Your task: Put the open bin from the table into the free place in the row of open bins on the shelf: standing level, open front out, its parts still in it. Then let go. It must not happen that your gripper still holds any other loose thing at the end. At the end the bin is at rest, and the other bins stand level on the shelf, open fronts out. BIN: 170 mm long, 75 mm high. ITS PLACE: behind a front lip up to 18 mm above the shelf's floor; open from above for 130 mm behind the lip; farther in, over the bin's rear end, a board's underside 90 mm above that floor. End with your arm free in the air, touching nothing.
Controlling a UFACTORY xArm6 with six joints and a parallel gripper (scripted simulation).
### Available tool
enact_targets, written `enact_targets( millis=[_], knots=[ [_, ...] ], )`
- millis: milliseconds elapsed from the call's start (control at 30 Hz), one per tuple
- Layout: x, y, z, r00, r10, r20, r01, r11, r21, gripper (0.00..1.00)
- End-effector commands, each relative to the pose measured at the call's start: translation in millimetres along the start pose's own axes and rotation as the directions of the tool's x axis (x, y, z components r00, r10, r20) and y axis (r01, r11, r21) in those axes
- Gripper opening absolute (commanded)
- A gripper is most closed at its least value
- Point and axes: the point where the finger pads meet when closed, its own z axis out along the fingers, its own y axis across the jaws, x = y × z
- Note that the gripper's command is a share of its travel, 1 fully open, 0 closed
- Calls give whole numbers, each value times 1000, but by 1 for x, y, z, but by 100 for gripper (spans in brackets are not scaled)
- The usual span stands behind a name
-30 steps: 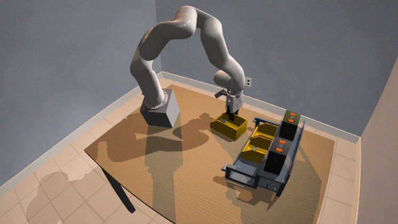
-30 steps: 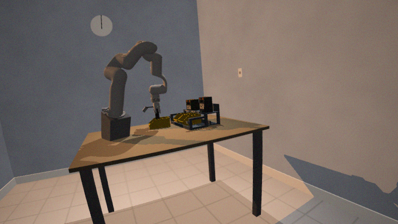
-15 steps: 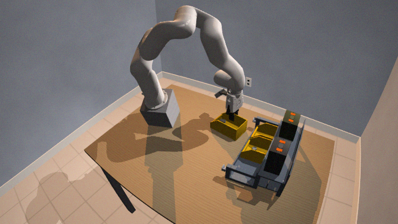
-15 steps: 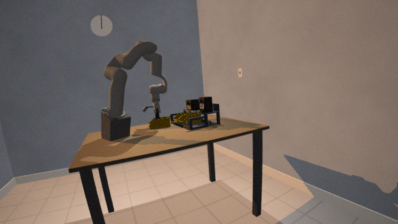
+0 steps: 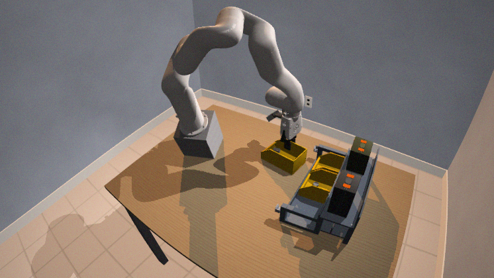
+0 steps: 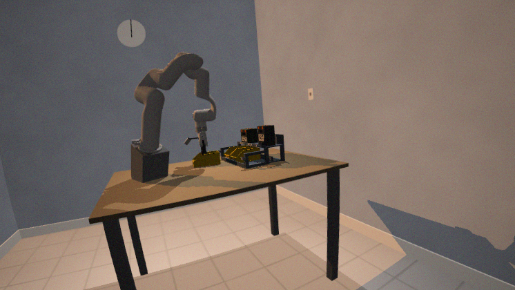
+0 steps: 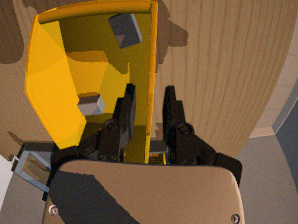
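The yellow open bin [image 5: 284, 155] stands on the table, left of the shelf [image 5: 328, 189]. In the wrist view two grey parts [image 7: 125, 30] [image 7: 89, 104] lie inside it. My gripper [image 7: 149, 96] points straight down with one finger on each side of the bin's right side wall [image 7: 143, 76]. The fingers are partly open and a small gap shows beside the outer finger. The gripper also shows in the top view [image 5: 287, 145] and in the exterior view [image 6: 203, 148]. Two yellow bins [image 5: 332, 160] [image 5: 319, 185] sit in the shelf's row. The free place [image 5: 302, 216] is at the near end.
Two black boxes [image 5: 357, 160] [image 5: 342, 202] stand on the shelf's upper board behind the row. The robot's grey base block [image 5: 198, 136] is at the table's far left. The table's near edge runs below the shelf.
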Motion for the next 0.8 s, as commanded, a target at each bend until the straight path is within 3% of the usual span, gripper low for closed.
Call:
enact_targets(
  millis=[0, 267, 300, 767],
  knots=[
    [-1, 1, -1, 1000, 0, 2, 0, 1000, -2, 28],
    [-1, 1, -1, 1000, 0, 2, 0, 1000, -2, 28],
    [-1, 1, -1, 1000, 0, 2, 0, 1000, -2, 0],
    [-1, 1, -1, 1000, 0, 2, 0, 1000, -2, 0]
  ],
)
